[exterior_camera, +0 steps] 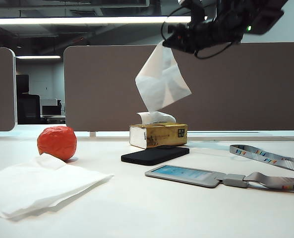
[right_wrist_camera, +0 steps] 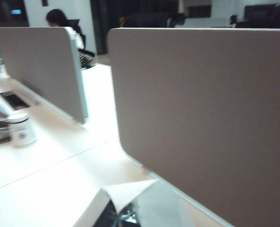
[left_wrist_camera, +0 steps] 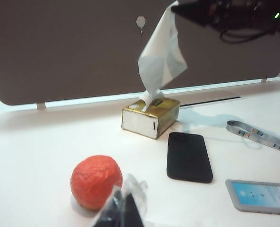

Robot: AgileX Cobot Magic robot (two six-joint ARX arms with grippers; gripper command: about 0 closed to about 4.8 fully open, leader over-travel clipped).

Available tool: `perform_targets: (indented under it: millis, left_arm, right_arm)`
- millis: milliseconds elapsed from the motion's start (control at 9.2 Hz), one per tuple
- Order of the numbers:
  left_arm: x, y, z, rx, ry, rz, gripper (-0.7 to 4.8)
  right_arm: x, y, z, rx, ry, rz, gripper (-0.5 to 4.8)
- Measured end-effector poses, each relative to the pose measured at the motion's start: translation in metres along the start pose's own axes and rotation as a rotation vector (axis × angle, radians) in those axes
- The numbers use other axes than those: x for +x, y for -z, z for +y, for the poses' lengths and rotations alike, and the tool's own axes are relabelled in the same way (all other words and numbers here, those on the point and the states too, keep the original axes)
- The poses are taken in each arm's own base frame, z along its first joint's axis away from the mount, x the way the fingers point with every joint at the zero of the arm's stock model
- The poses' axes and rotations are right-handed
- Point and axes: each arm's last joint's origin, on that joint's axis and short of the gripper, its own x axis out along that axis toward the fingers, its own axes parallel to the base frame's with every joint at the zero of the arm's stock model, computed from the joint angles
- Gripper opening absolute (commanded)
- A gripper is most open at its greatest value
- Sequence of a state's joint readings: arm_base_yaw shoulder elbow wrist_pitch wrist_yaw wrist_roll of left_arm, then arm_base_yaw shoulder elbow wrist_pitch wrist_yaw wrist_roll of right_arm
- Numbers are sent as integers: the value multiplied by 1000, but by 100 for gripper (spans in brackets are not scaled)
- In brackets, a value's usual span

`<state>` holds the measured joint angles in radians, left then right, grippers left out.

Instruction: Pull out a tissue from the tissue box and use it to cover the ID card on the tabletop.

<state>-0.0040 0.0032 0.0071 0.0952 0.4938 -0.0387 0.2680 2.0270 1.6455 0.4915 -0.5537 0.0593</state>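
- Right gripper (exterior_camera: pixel 170 41): raised high above the tissue box, jaws closed on the top corner of the tissue; in the right wrist view only a white fold of the sheet shows at its tip (right_wrist_camera: pixel 123 215).
- Tissue (exterior_camera: pixel 161 82): a single white sheet hanging from the right gripper, creased; in the exterior view its lower tip appears just clear of the box's tuft, while in the left wrist view it seems to meet it.
- Tissue box (exterior_camera: pixel 159 135): gold, with a white tuft on top, standing towards the far edge of the tabletop (exterior_camera: pixel 151 208), near its middle.
- ID card (exterior_camera: pixel 184 175): light blue in a grey holder, lying flat and uncovered nearer the front edge, right of the middle; its grey lanyard (exterior_camera: pixel 268 157) trails towards the right edge.
- Black slab (exterior_camera: pixel 155 154): flat, between box and card.
- Red crumpled ball (exterior_camera: pixel 57 143): on the left side, behind a thick white napkin (exterior_camera: pixel 37 186) near the front left corner.
- Left gripper (left_wrist_camera: pixel 122 210): low near the ball, only its dark tip visible; it is closed.
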Motion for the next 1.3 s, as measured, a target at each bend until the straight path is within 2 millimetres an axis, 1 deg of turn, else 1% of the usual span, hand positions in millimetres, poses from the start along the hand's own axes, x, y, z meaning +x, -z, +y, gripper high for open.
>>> perform_targets:
  millis: [217, 326, 435, 544, 652, 761, 870, 979, 1087, 1196, 1305]
  left_arm:
    - [0, 1, 0, -6, -1, 12, -6]
    - [0, 0, 0, -1, 0, 2, -6]
    - [0, 0, 0, -1, 0, 2, -6]
    - [0, 0, 0, -1, 0, 2, -6]
    - [0, 0, 0, -1, 0, 2, -6]
    - [0, 0, 0, -1, -1, 2, -6]
    - [0, 0, 0, -1, -1, 2, -6]
    - [0, 0, 0, -1, -1, 2, -6]
    - [0, 0, 0, -1, -1, 2, -6]
    - [0, 0, 0, -1, -1, 2, -6]
    - [0, 0, 0, -1, -1, 2, -6]
  right_arm:
    - [-15, -21, 14, 87, -76, 133, -5]
    - [-50, -38, 40, 189, -97, 399, -5]
    - [-58, -35, 45, 197, -97, 415, -5]
    - [-69, -21, 51, 227, -97, 462, -5]
    - [-82, -4, 60, 261, -102, 519, -5]
    - [-96, 14, 77, 276, -124, 570, -5]
    - [-112, 32, 102, 260, -169, 571, -5]
    - [-121, 53, 111, 276, -177, 573, -5]
    - [-139, 91, 118, 342, -153, 675, -5]
    - [-141, 96, 119, 349, -152, 687, -5]
    - [-153, 113, 124, 380, -147, 741, -5]
